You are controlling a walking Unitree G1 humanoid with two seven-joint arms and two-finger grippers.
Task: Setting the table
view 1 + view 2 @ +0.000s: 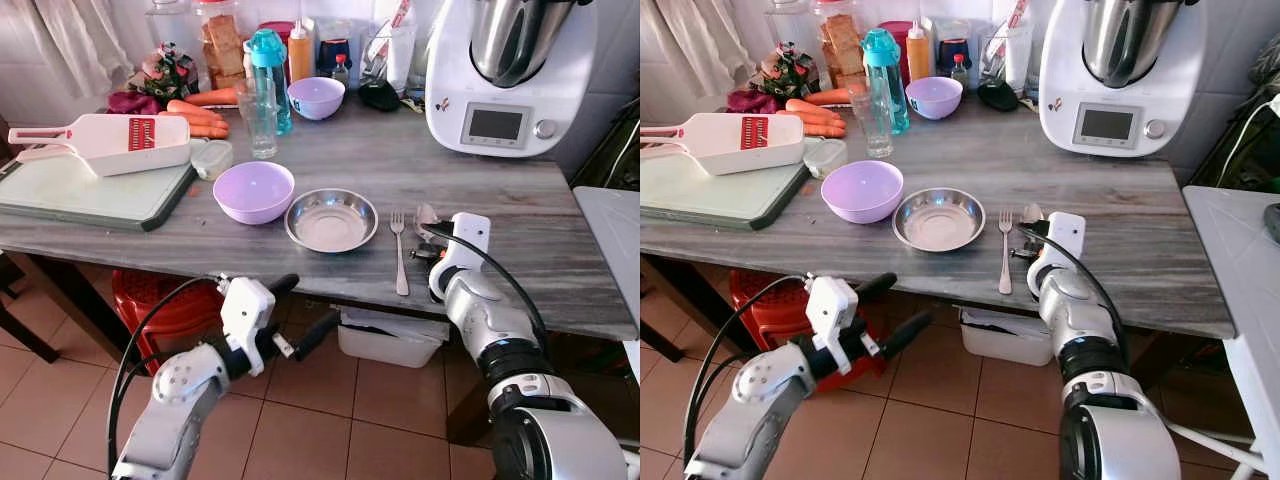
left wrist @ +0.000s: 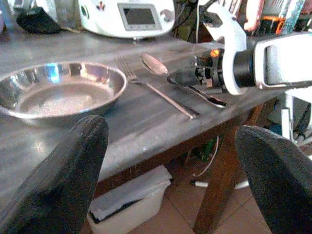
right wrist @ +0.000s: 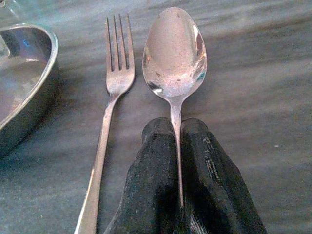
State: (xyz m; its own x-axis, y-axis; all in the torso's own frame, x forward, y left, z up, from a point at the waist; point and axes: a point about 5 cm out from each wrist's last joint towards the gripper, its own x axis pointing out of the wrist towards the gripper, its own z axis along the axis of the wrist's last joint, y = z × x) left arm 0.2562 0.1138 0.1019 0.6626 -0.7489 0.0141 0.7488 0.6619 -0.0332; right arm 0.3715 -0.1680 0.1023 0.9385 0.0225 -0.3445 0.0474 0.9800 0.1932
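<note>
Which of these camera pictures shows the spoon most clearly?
The right wrist view: the spoon lies large and sharp beside the fork, its handle pinched by the right end effector. The left wrist view shows it smaller, from the side. In the eye views, the arm mostly hides it.

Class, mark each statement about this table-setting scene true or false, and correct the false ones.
1. The right pincer is shut on the handle of the spoon. True.
2. The fork lies between the steel bowl and the spoon. True.
3. The fork lies inside the steel bowl. False: it lies on the tabletop beside the bowl.
4. The left pincer holds the purple bowl. False: it is open, holds nothing, and hangs below the table's front edge.
5. The steel bowl has nothing in it. True.
</note>
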